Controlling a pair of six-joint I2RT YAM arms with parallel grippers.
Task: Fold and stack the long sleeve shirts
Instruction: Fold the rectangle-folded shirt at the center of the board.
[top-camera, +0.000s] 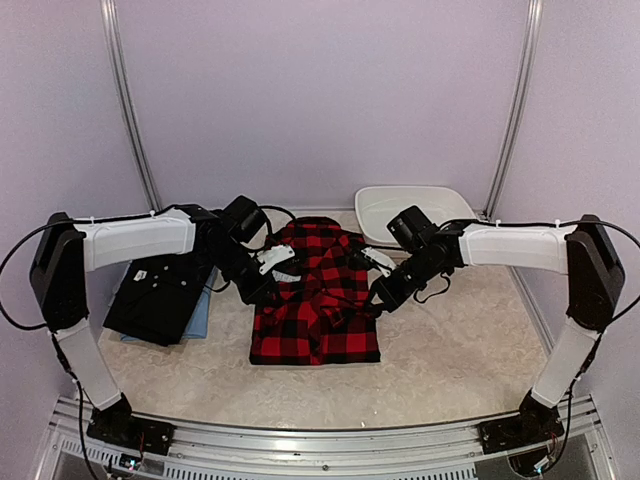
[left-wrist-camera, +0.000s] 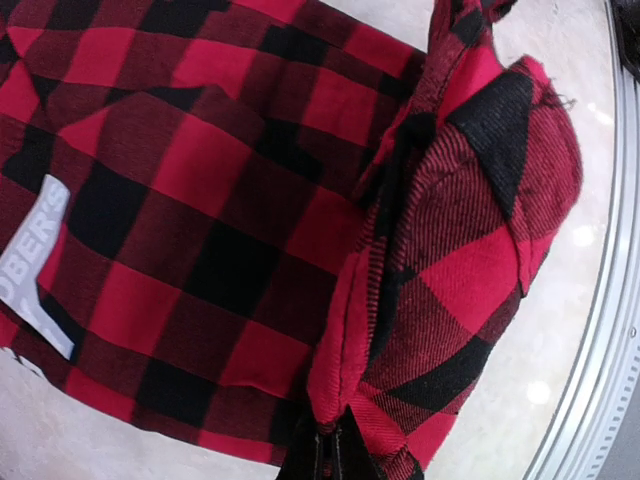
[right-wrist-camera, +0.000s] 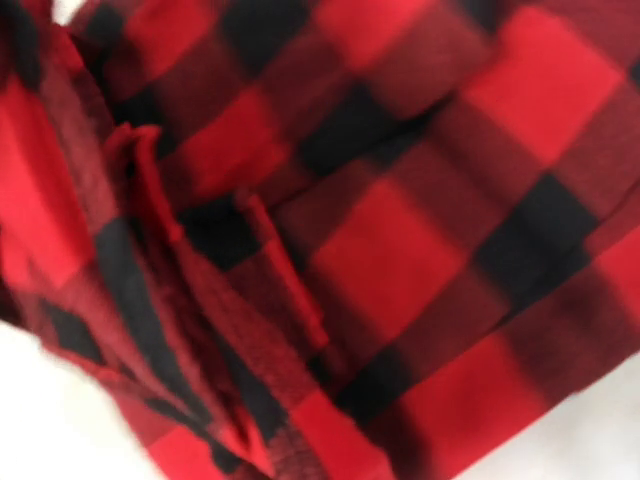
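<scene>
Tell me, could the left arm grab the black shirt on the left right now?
Probably not yet: the left claw is shut on the red checked shirt. The black shirt lies uncovered beside that arm, so once it lets go, likely yes.

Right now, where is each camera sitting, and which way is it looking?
Top camera: above and behind the arms, looking down and forward at the table; both arms show, with the left tool and right tool at the checked shirt.
Left wrist camera: on the left arm, close to the checked shirt; its dark tool pinches a fold at the bottom.
Right wrist camera: on the right arm, a blurry close-up of the checked shirt; none of the robot clearly shows.
All three share the checked shirt.
</scene>
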